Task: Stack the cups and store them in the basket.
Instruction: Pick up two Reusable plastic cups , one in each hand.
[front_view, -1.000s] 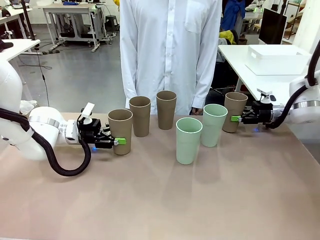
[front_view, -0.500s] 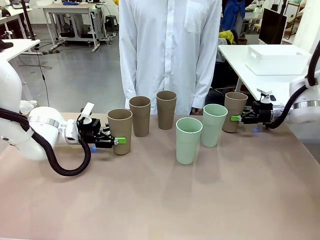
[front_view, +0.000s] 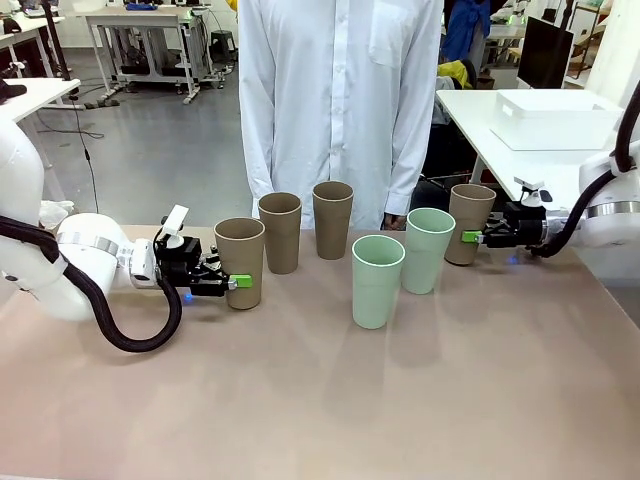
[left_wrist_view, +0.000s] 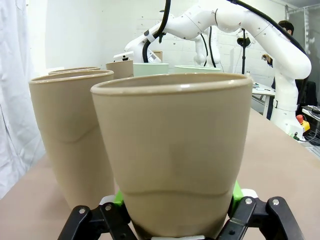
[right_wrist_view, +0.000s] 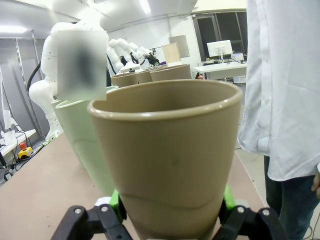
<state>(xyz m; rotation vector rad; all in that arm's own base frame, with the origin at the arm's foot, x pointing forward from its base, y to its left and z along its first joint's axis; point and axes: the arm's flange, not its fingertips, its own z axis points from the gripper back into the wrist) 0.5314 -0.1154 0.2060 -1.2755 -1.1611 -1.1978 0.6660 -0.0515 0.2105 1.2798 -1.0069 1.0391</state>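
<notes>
Table (front_view: 320, 400): cups (front_view: 378, 281) row near far edge, near half open

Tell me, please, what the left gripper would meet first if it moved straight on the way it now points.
The brown cup that the left gripper holds between its pads. Beyond it, the nearer mint cup seems to stand in that line, though the depth is hard to judge.
</notes>
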